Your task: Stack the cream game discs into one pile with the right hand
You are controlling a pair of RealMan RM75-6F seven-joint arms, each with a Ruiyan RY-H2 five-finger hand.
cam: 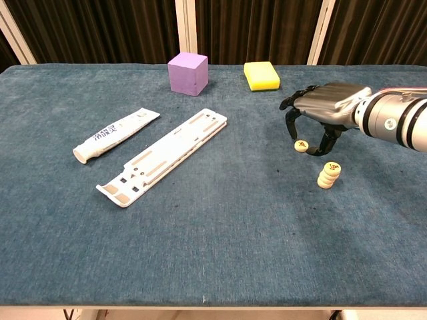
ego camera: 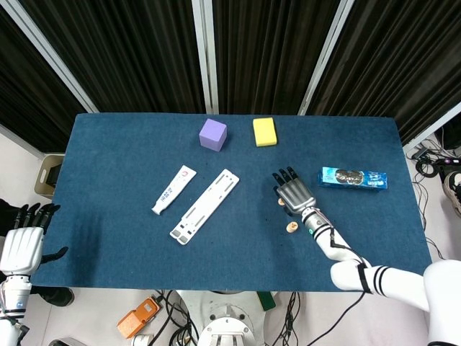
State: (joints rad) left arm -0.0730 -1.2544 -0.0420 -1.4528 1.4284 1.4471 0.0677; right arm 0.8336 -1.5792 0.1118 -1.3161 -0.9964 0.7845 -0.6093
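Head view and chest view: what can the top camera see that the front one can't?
Only the head view shows the left hand, off the table's left end, holding nothing, and the blue snack packet. Only the chest view shows the pile of cream discs from the side, as a stack, with the loose disc lying flat under the right hand's fingers. Both show the right hand over that disc, the purple cube, the yellow sponge, the white tube and the white tray.
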